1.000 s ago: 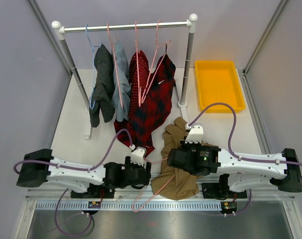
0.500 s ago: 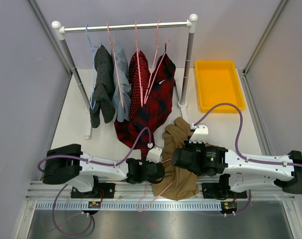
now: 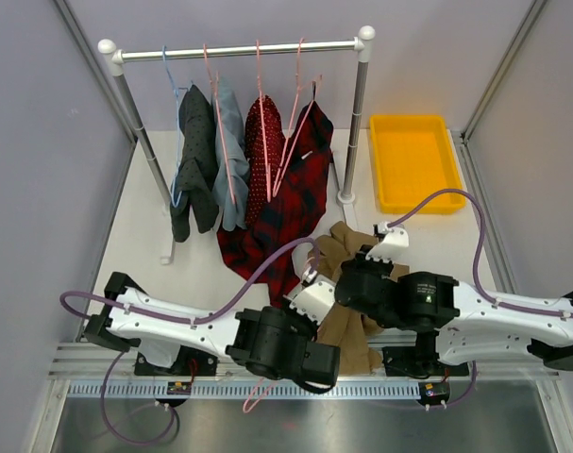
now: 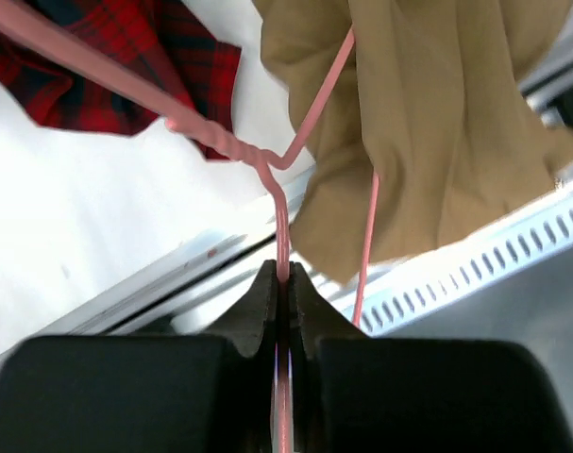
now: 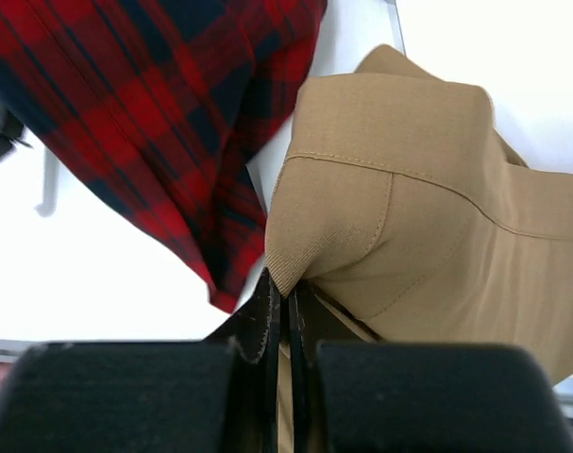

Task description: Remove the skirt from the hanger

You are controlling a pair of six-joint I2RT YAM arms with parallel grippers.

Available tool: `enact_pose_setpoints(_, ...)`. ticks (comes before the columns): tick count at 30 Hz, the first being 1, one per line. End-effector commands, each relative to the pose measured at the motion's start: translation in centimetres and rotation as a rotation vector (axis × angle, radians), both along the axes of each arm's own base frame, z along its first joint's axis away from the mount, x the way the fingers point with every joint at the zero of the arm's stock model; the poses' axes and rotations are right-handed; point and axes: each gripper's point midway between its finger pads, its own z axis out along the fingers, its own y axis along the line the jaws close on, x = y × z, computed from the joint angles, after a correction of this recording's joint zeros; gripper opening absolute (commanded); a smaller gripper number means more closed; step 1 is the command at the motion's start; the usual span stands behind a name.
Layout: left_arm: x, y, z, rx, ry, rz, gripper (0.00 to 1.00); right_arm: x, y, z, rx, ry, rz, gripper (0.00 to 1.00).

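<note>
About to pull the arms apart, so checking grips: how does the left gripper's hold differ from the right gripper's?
The left gripper has its jaws on the pink hanger, a thin wire; the right gripper has its jaws on the tan skirt, soft cloth. The left holds the hanger just past its twisted neck; the right holds a fold at the skirt's stitched edge. Both are shut tight.

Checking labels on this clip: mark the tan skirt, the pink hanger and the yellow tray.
skirt (image 5: 418, 217), right wrist view, cloth below the seam.
hanger (image 4: 282, 236), left wrist view, neck below the twist.
tray (image 3: 413, 165), top view, bare floor.
</note>
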Motion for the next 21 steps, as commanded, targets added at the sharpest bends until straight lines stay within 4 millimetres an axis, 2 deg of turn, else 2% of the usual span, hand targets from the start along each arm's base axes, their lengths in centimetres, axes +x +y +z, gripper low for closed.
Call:
enact_pose_setpoints(1, -0.2, -0.1, 7.7, -0.110, -0.211, -0.063, 0.00, 1.1, -3.5, -3.9, -0.253, 0.000, -0.072, 0.00)
enact_pose_setpoints(3, 0.2, 0.5, 7.7, -0.106, -0.225, -0.060, 0.00, 1.1, -3.6, -3.7, -0.239, 0.000, -0.081, 0.00)
enact_pose_setpoints(4, 0.7, 1.1, 6.7, -0.079, -0.232, -0.047, 0.00, 1.0, -3.9, -3.5, -0.233, 0.005, -0.093, 0.00)
enact_pose_setpoints(7, 3.5, 3.1, 6.2, -0.072, -0.245, 0.053, 0.00, 0.5, -5.1, -2.4, -0.197, 0.021, -0.113, 0.00)
enact_pose_setpoints(10, 4.3, 4.0, 7.1, -0.092, -0.266, 0.066, 0.00, 0.5, -6.4, -1.3, -0.158, -0.002, -0.131, 0.00)
enact_pose_setpoints(12, 4.7, 4.3, 8.5, -0.121, -0.284, 0.061, 0.00, 0.8, -7.1, -0.2, -0.138, -0.033, -0.139, 0.00)
enact_pose_setpoints(14, 5.1, 4.4, 10.8, -0.170, -0.308, 0.057, 0.00, 1.5, -7.8, 1.0, -0.148, -0.055, -0.157, 0.00)
enact_pose_setpoints(15, 5.3, 4.5, 11.6, -0.148, -0.333, 0.029, 0.00, 2.1, -7.3, 2.3, -0.168, -0.082, -0.124, 0.00)
enact_pose_setpoints(17, 5.4, 3.8, 13.6, -0.184, -0.353, -0.003, 0.00, 3.5, -6.9, 3.7, -0.215, -0.109, -0.096, 0.00)
enact_pose_setpoints(18, 5.5, 3.7, 14.4, -0.142, -0.386, -0.062, 0.00, 4.5, -6.5, 5.8, -0.263, -0.153, -0.054, 0.00)
enact_pose_setpoints(19, 5.5, 2.9, 15.3, -0.175, -0.396, -0.074, 0.00, 5.3, -6.9, 6.8, -0.288, -0.165, -0.065, 0.00)
enact_pose_setpoints(20, 5.6, 2.8, 16.7, -0.159, -0.426, -0.115, 0.00, 6.8, -8.0, 7.8, -0.331, -0.167, -0.120, 0.00)
enact_pose_setpoints(21, 5.7, 2.6, 17.6, -0.169, -0.437, -0.128, 0.00, 7.8, -8.5, 10.8, -0.359, -0.215, -0.124, 0.00)
